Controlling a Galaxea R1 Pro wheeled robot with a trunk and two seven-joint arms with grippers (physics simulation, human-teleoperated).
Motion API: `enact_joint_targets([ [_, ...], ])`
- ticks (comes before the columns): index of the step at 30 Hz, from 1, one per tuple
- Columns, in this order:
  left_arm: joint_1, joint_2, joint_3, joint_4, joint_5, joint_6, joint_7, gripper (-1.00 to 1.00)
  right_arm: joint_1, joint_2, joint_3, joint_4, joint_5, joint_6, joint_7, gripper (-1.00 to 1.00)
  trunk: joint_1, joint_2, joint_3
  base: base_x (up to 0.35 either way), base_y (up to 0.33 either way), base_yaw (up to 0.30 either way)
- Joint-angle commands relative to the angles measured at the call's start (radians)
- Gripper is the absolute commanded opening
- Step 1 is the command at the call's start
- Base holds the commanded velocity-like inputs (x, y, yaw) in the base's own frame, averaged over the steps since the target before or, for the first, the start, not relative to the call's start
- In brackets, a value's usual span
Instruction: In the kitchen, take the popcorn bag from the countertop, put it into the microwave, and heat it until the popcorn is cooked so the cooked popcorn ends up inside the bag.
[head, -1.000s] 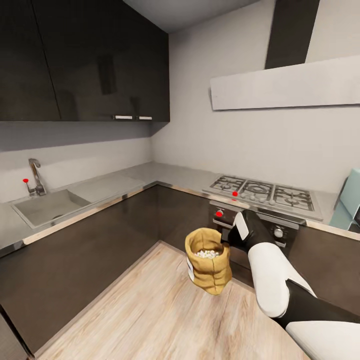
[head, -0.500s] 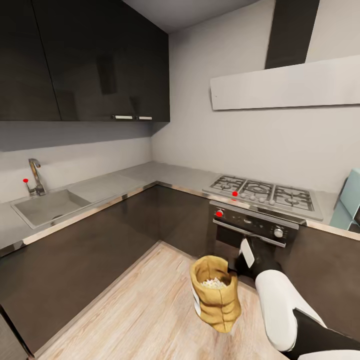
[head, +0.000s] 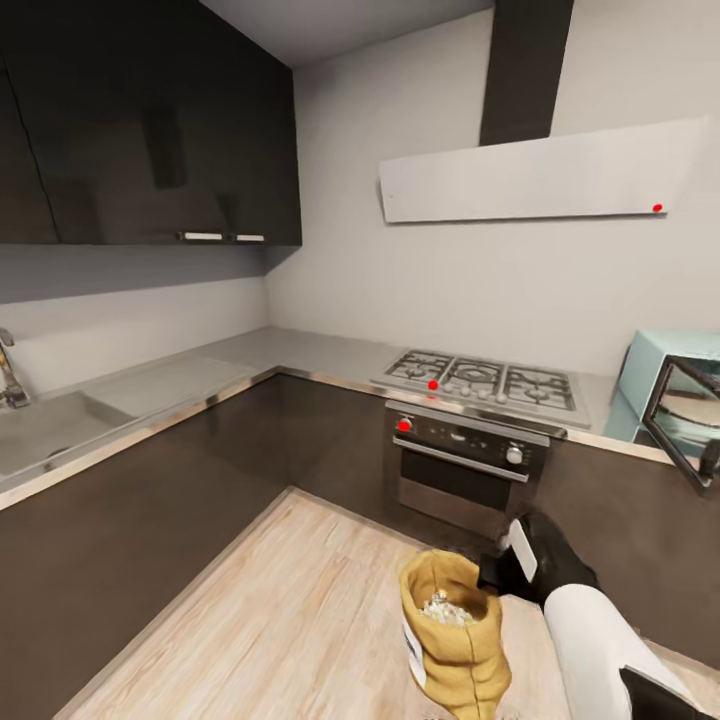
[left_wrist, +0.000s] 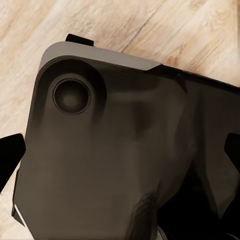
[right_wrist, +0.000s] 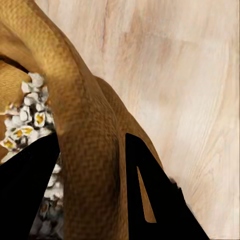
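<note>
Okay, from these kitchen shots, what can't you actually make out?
- Left pincer: the left wrist view is blocked by a dark robot part; open or shut unknown.
- Popcorn bag: base cut off by head view's lower edge.
- Microwave: right side cut off by head view's edge.

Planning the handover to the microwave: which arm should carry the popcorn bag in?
Right. Its pincer already clamps the popcorn bag by the rim, and the microwave, door open, stands on the robot's right.

The right arm reaches forward, low above the wooden floor (head: 300, 620). Its right gripper (head: 497, 577) is clamped on the popcorn bag (head: 455, 640) rim.
</note>
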Motion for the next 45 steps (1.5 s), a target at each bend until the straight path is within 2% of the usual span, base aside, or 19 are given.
enact_joint_targets([
  [1, 0.000, 0.000, 0.005, -0.001, 0.005, 0.001, -0.004, 1.00, 0.025, -0.015, 0.033, -0.001, 0.003, 0.003, 0.055, -1.00, 0.000, -0.001, 0.000, 0.000, 0.000, -0.276],
  [2, 0.000, 0.000, 0.005, -0.001, 0.005, 0.001, -0.004, 1.00, 0.051, -0.042, 0.086, -0.001, 0.005, 0.003, 0.137, -1.00, 0.000, -0.001, 0.000, 0.000, 0.000, -0.270],
  [3, 0.000, 0.000, 0.005, -0.001, 0.005, 0.001, -0.004, 1.00, 0.061, -0.065, 0.114, 0.000, 0.006, 0.003, 0.193, -1.00, 0.000, -0.001, 0.001, 0.000, 0.000, -0.262],
  [5, 0.000, 0.000, 0.005, -0.001, 0.005, 0.001, -0.004, 1.00, 0.070, -0.095, 0.136, 0.002, 0.009, 0.003, 0.246, -1.00, 0.000, -0.001, 0.002, 0.000, 0.000, -0.253],
  [8, 0.000, 0.000, 0.005, -0.001, 0.005, 0.001, -0.004, 1.00, 0.072, -0.111, 0.143, 0.005, 0.008, -0.013, 0.263, -1.00, 0.000, -0.001, 0.003, 0.000, 0.000, -0.247],
  [14, 0.000, 0.000, 0.005, -0.001, 0.005, 0.001, -0.004, 1.00, 0.073, -0.124, 0.143, 0.024, 0.011, -0.021, 0.265, -1.00, 0.000, -0.001, 0.006, 0.000, 0.000, -0.246],
  [16, 0.000, 0.000, 0.005, -0.001, 0.005, 0.001, -0.004, 1.00, 0.073, -0.130, 0.143, 0.059, 0.012, -0.064, 0.268, -1.00, 0.000, -0.001, 0.006, 0.000, 0.000, -0.246],
  [18, 0.000, 0.000, 0.005, -0.001, 0.005, 0.001, -0.004, 1.00, 0.073, -0.149, 0.142, 0.102, 0.010, -0.117, 0.271, -1.00, 0.000, -0.001, 0.007, 0.000, 0.000, -0.248],
  [23, 0.000, 0.000, 0.005, -0.001, 0.005, 0.001, -0.004, 1.00, 0.073, -0.181, 0.142, 0.140, 0.006, -0.178, 0.273, -1.00, 0.000, -0.001, 0.009, 0.000, 0.000, -0.251],
  [45, 0.000, -0.001, 0.004, -0.001, 0.004, 0.000, -0.004, 1.00, 0.073, -0.187, 0.141, 0.126, 0.011, -0.183, 0.294, -1.00, 0.000, -0.001, 0.019, 0.000, 0.000, -0.252],
])
